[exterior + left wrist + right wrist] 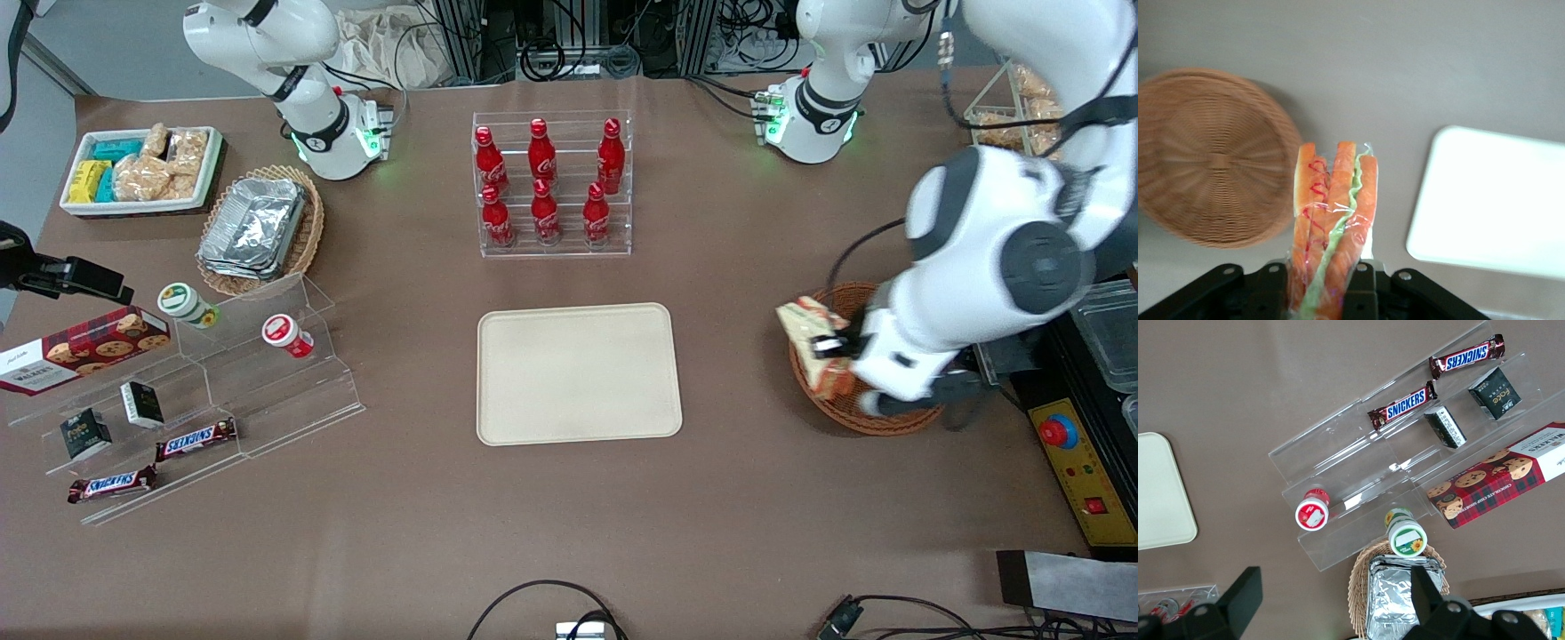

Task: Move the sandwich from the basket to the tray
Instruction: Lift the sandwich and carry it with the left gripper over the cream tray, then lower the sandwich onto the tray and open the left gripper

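My left gripper (834,347) is shut on the sandwich (805,322), a plastic-wrapped wedge with orange and green layers. It holds the sandwich in the air over the rim of the reddish-brown woven basket (889,424), on the side facing the tray. The wrist view shows the sandwich (1331,220) clamped between the black fingers (1363,290) of the gripper (1318,285). Below it are bare table, the basket (1211,157) with nothing in it, and the cream tray (1498,200). The tray (578,373) lies flat mid-table with nothing on it.
A clear rack of red bottles (551,182) stands farther from the camera than the tray. An acrylic step shelf (204,391) with snacks, a tan basket of foil containers (258,227) and a white snack bin (142,169) lie toward the parked arm's end. A yellow control box (1080,462) sits beside the basket.
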### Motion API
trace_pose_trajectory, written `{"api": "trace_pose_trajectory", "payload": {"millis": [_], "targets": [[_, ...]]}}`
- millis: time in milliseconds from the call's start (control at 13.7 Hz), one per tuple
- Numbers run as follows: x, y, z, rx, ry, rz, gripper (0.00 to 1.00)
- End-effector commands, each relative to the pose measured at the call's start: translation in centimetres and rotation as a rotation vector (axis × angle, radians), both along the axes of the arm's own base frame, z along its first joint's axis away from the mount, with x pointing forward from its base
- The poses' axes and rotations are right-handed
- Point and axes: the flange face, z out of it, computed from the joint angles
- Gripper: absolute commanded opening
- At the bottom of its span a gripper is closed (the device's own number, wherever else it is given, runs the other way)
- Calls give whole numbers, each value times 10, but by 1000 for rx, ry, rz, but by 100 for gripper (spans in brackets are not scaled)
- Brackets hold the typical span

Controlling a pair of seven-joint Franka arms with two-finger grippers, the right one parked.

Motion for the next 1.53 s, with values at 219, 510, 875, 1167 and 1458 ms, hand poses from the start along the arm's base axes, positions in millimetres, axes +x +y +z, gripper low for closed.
{"api": "trace_pose_trajectory", "payload": {"millis": [219,510,875,1167,1458], "targets": [[-2,-137,-107,-63,20,-185,0],[-20,-181,-186,-2,37,-221,0],[-23,-197,-230,-15,13,-195,2],[-20,-191,-222,-20,24,-133,100],[-12,-185,-173,-29,-22,-29,100]]}}
